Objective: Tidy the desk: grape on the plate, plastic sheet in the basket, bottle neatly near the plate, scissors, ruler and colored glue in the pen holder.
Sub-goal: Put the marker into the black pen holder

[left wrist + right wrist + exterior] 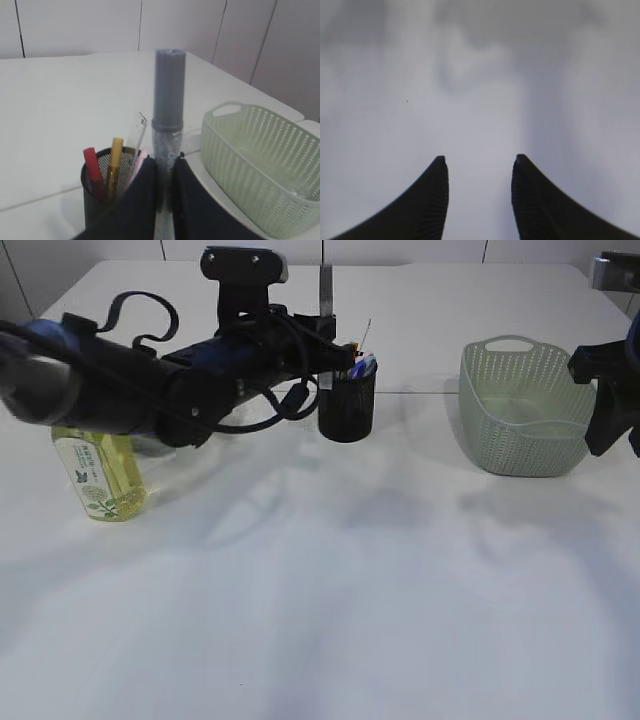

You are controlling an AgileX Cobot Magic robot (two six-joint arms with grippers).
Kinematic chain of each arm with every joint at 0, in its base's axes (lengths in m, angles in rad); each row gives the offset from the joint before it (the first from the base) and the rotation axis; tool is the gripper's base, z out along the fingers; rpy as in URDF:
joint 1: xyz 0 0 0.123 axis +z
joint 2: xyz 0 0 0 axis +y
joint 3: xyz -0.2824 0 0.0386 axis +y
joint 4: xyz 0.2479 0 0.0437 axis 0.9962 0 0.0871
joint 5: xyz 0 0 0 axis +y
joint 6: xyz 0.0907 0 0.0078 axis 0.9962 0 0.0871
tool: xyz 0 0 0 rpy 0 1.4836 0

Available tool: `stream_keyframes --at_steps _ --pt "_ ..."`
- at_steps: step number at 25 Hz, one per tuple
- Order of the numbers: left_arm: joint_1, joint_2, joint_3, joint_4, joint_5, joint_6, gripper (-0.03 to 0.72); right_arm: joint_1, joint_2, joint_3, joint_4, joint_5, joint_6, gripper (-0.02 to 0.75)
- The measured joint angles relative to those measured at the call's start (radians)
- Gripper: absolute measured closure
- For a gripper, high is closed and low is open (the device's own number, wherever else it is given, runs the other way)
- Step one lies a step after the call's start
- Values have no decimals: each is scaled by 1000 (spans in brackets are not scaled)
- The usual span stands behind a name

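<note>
the left fingers (pixel 165 200) pinch the colored glue (pixel 168 115) upright beside the pen holder (pixel 97 200) near the tabletop's far edge, and off-center release could tip it outside; the right fingers (pixel 480 200) hang spread, empty.

Right gripper (pixel 480 165), jaws apart (nothing between), blurred white table (pixel 480 75)

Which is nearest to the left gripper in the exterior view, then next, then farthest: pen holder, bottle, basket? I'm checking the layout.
1. Pen holder, just below the left gripper.
2. Basket, on the right.
3. Bottle, far left, under the arm.
</note>
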Motion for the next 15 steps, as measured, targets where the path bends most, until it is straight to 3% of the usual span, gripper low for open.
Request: stream_keyframes --at_steps 8,15 --pt "41 182 -297 18 75 0 652 0 0 0 0 0 0 393" --pt "41 259 -425 25 134 0 652 0 0 0 0 -19 0 393"
